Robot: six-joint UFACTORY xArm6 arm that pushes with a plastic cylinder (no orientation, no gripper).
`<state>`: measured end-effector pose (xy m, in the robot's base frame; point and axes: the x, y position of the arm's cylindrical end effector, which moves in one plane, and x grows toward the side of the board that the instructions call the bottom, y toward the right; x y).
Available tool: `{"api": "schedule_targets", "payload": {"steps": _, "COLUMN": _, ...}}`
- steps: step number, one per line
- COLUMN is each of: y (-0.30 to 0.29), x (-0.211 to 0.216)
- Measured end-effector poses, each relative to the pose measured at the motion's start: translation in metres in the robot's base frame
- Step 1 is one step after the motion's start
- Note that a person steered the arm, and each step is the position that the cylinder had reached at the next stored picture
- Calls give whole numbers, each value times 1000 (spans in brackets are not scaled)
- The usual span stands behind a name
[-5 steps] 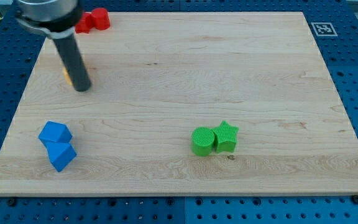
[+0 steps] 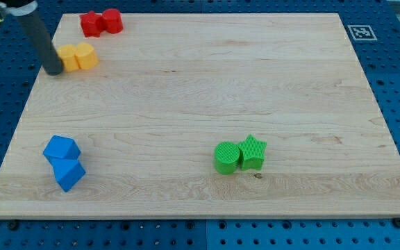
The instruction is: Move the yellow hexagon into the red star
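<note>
Two yellow blocks touch side by side near the board's top left. The right one (image 2: 86,55) looks like the yellow hexagon; I cannot make out the left one's (image 2: 68,57) shape. The red star (image 2: 91,24) lies just above them at the view's top, apart from the yellow pair, with another red block (image 2: 112,21) touching its right side. My tip (image 2: 53,70) rests on the board just left of the left yellow block, close to or touching it. The rod leans up toward the view's top left corner.
Two blue blocks (image 2: 64,162) sit touching each other near the bottom left edge. A green cylinder (image 2: 226,157) and a green star (image 2: 253,151) touch each other at the lower middle. The wooden board (image 2: 207,83) lies on a blue pegboard.
My rod has moved left and toward the view's top. The yellow blocks, mostly hidden behind the rod before, now show fully and lie higher in the view, nearer the red blocks.
</note>
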<state>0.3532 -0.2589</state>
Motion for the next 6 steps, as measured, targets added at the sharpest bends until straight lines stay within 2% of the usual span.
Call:
{"api": "schedule_targets", "payload": {"steps": 2, "y": 16, "x": -15}}
{"api": "schedule_targets", "payload": {"steps": 3, "y": 16, "x": 1}}
{"api": "schedule_targets", "payload": {"steps": 5, "y": 22, "x": -53}}
{"api": "schedule_targets", "payload": {"steps": 6, "y": 24, "x": -63}}
